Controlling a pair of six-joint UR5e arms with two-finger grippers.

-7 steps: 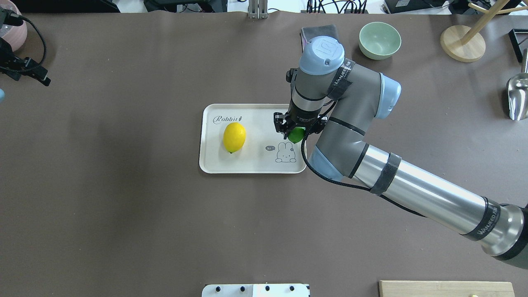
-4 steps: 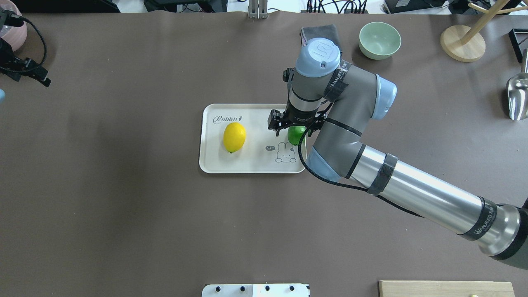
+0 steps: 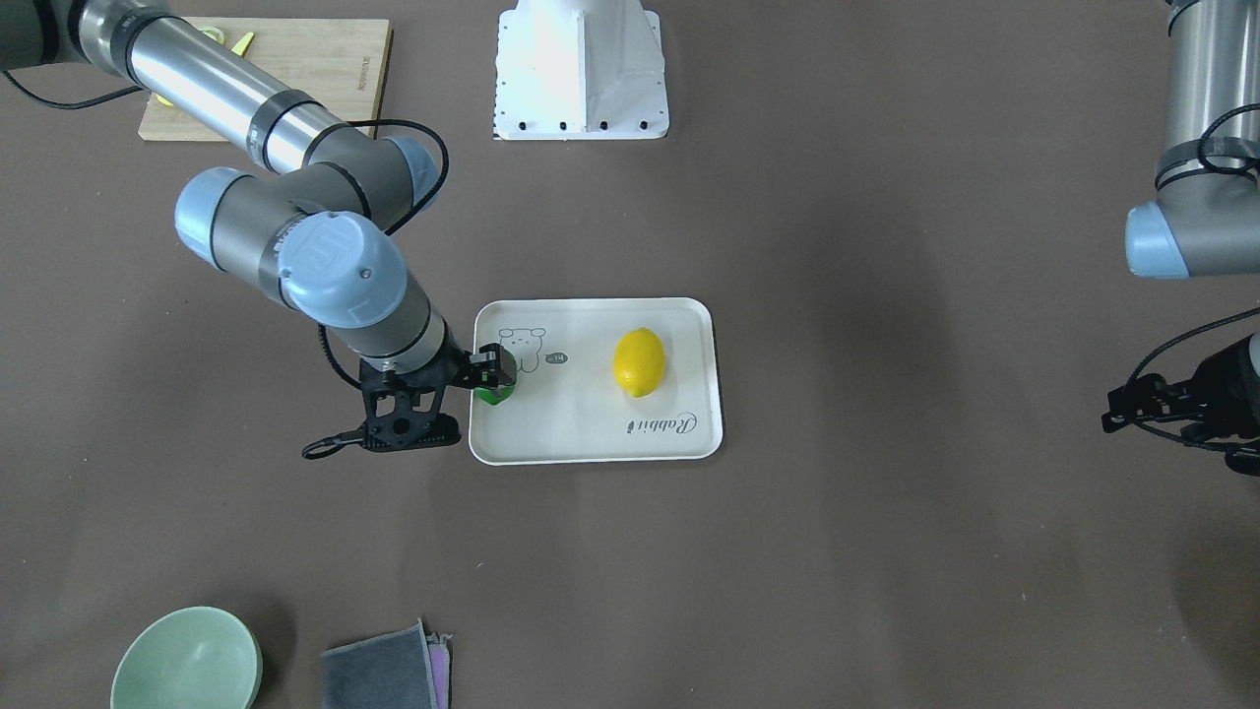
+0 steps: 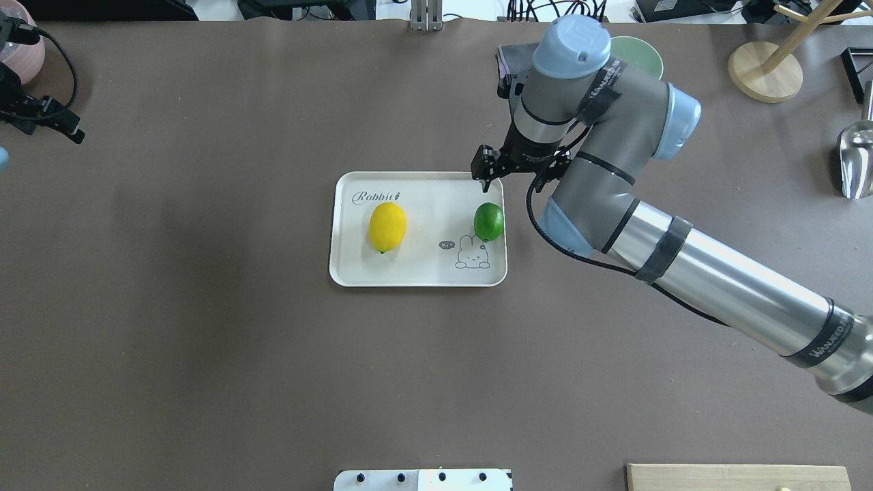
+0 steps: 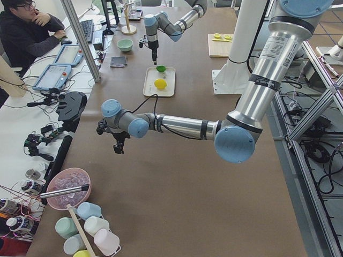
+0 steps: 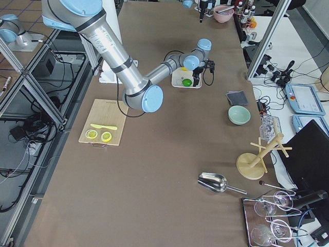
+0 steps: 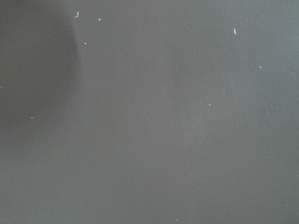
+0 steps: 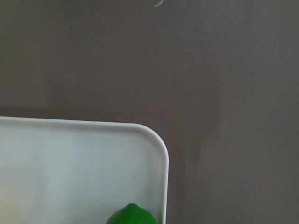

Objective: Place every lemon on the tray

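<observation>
Yellow lemon and green lemon lie on the tray — goal apparently met. Right gripper hovers spread and empty over the tray's corner, clear of fruit; left gripper — finger state cannot be told.

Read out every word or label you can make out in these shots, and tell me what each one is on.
"Rabbit": script printed on the tray, near the yellow lemon.
"hi": in the speech bubble beside the rabbit drawn on the tray.
"WANJEED": on the black strap around the right arm; the smaller print after it is too blurred to read.
</observation>
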